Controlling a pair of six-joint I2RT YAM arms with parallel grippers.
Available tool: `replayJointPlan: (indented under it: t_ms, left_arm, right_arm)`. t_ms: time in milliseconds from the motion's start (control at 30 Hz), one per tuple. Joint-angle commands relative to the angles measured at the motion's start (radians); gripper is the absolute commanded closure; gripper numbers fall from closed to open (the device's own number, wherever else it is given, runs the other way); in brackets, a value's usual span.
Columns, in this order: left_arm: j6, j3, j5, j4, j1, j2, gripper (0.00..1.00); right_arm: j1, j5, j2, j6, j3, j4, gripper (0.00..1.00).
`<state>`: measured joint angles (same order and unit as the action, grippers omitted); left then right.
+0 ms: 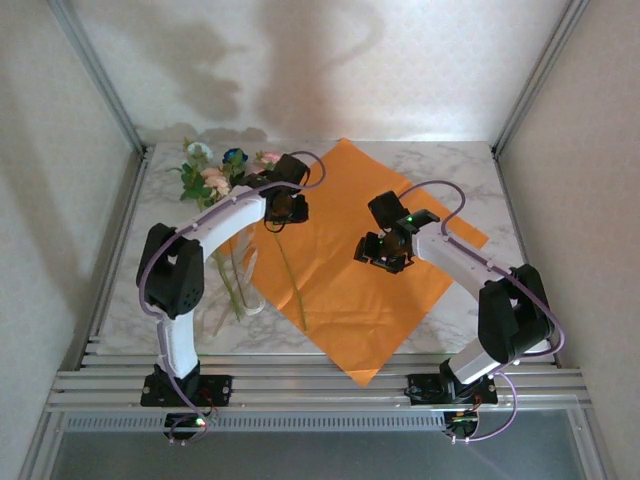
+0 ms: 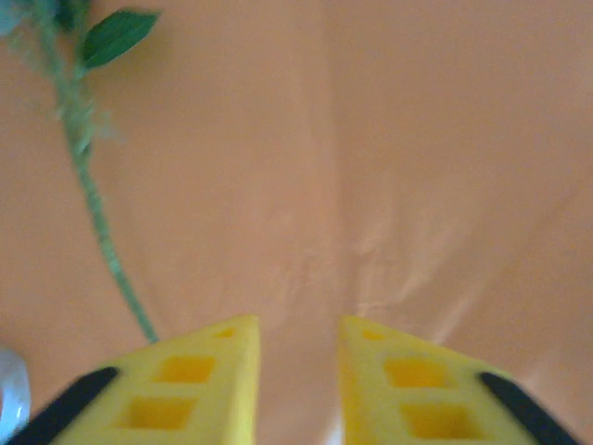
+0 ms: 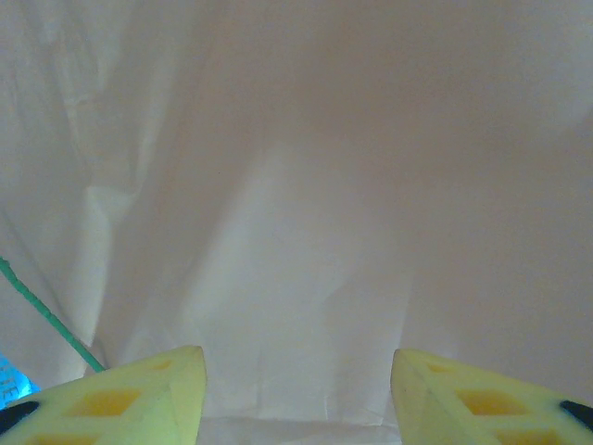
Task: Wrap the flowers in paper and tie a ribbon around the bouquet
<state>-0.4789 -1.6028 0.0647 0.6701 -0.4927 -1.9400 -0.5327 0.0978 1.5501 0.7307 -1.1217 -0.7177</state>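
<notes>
- From above, the orange paper [image 1: 350,290] lies flat as a diamond on the marble tabletop [image 1: 470,180].
- The flowers [image 1: 215,175] rest with their pink, white and blue blooms just off the paper's far-left edge. One thin green stem [image 1: 292,285] runs across the paper towards its near corner.
- A pale, see-through ribbon [image 1: 250,290] lies on the tabletop beside the paper's left edge, next to more stems.
- The left claw [image 1: 285,210] hovers over the paper's left part, near the blooms. The right claw [image 1: 383,252] hovers over the paper's middle.
- The left wrist camera adds detail the overhead view lacks. The yellow fingers [image 2: 208,375] stand slightly apart, gripping nothing, above bare paper, with a stem and a leaf [image 2: 116,35] to their left.
- The right wrist camera shows its fingers [image 3: 139,399] spread wide and empty. The paper looks washed-out pale here.
</notes>
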Motion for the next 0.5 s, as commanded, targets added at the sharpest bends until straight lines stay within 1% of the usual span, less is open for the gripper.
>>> replayJointPlan:
  t_ms: [0, 167, 267, 400, 467]
  left_arm:
    - [-0.099, 0.044, -0.084, 0.085, 0.048, 0.054, 0.64]
    - [-0.129, 0.191, -0.007, 0.039, 0.055, 0.078, 0.59]
    - [-0.123, 0.237, -0.001, -0.027, 0.056, 0.052, 0.57]
    - [-0.096, 0.222, 0.017, -0.106, 0.076, -0.007, 0.60]
    - [-0.078, 0.198, 0.000, -0.113, 0.080, -0.032, 0.62]
  right_arm:
    - [0.005, -0.009, -0.024, -0.018, 0.004, -0.031, 0.43]
    - [0.005, 0.004, -0.020, -0.020, 0.008, -0.020, 0.42]
    - [0.005, 0.017, -0.009, -0.020, 0.003, -0.012, 0.41]
    - [0.005, 0.038, -0.005, -0.023, -0.004, -0.003, 0.40]
    - [0.005, 0.039, -0.008, -0.025, -0.001, -0.006, 0.40]
